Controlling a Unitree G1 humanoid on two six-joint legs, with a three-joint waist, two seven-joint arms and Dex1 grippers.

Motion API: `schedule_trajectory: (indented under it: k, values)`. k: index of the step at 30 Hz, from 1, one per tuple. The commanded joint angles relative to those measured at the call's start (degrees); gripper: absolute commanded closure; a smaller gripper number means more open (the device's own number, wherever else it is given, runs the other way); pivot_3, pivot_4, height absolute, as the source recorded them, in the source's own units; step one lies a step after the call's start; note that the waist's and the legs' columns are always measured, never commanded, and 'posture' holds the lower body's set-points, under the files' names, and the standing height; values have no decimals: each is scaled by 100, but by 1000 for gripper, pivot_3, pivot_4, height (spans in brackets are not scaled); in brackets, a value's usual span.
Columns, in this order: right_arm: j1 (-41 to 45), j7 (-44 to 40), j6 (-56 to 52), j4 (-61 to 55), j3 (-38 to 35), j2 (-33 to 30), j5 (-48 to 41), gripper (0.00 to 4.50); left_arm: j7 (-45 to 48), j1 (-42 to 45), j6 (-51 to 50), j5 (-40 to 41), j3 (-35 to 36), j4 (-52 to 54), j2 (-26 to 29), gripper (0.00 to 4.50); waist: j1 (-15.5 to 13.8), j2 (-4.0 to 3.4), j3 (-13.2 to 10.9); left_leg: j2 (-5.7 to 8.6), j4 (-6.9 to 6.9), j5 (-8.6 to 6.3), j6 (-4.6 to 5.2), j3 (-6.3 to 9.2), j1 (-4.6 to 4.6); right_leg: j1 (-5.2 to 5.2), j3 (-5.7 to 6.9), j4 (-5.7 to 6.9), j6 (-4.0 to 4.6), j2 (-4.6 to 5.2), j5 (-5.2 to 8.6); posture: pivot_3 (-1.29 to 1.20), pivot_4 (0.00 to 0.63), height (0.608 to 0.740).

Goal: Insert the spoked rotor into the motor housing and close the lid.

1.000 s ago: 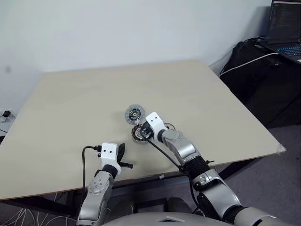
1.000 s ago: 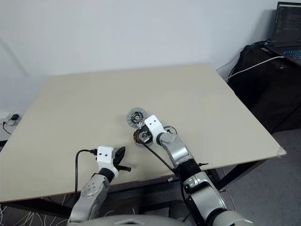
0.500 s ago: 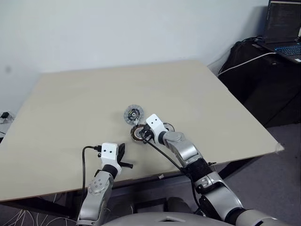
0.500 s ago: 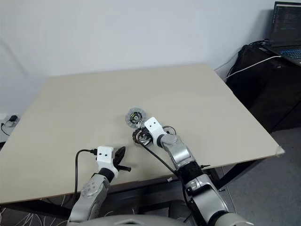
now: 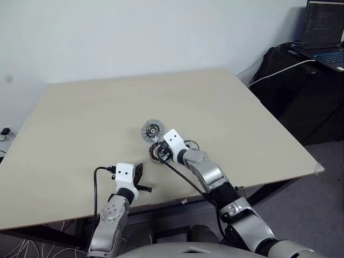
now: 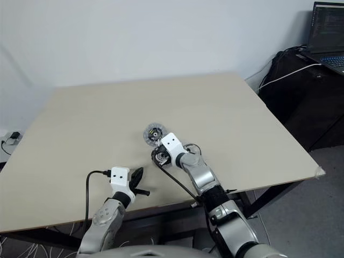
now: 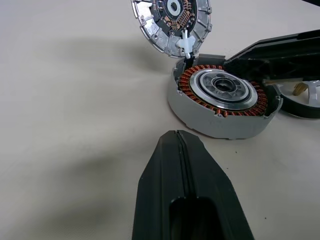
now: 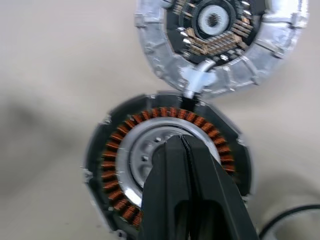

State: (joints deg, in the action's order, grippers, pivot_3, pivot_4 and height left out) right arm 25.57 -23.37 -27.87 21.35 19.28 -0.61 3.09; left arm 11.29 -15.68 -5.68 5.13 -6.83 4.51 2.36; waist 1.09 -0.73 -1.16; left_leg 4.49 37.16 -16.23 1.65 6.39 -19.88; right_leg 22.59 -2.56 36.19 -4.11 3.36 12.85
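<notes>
Pale wall and a dark desk with a laptop are bounding a beige worktop (image 5: 80,123) on which the motor parts are lying near the middle. At its middle the motor housing (image 7: 222,102) is sitting open, copper windings ringing a silver hub, and its lid (image 7: 171,22) is lying flung back flat on the far side, joined to the housing by a small white hinge. A pale ring-shaped part (image 7: 305,97), probably the spoked rotor though too little of it is showing to be sure, is lying just beside the housing on the robot's right. That part's place relative to the right tool (image 8: 186,165) is what the next move is turning on: the right tool, fingers pressed together and gripping nothing, is hanging directly over the hub, pointing forward and down, so the rotor is lying off to its right rather than beneath it. The right arm is plainly the nearer one. The left tool (image 5: 138,177), also closed and empty, is resting low near the front edge, aimed towards the housing.
</notes>
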Motion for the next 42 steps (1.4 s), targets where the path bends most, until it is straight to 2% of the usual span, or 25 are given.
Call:
schedule_trajectory:
  k: [1, 20, 34, 42]
  values:
    - [50, -103, -11, -215, 79, 93, -17, 4468, -3, 63, 71, 22, 21, 147, -7, 4500, 0, 0, 0, 0, 0, 0, 0, 0, 0, 0, 0, 0, 0, 0, 0, 0, 0, 740]
    - [99, 114, 47, 356, -221, -168, 42, 4468, 14, 67, 91, 33, 23, 148, -5, 4500, -56, -2, 1, 4, 2, 1, -1, 2, 2, -6, 2, 1, 0, 4, 0, 0, 0, 740]
    - [-404, -337, -426, -590, -42, -525, -107, 4468, 15, 75, 92, 43, 26, 143, -15, 4500, -94, -3, 3, 5, 4, 0, 0, 4, 3, -11, 4, -2, -2, 5, 1, 0, 0, 740]
    - [-404, -394, -287, -741, -76, -438, -260, 4468, 49, 120, 63, 66, 18, 112, -7, 4500, -53, -5, 3, 2, 3, 1, -1, 5, 4, -10, 4, -3, -2, 2, 1, 0, 0, 740]
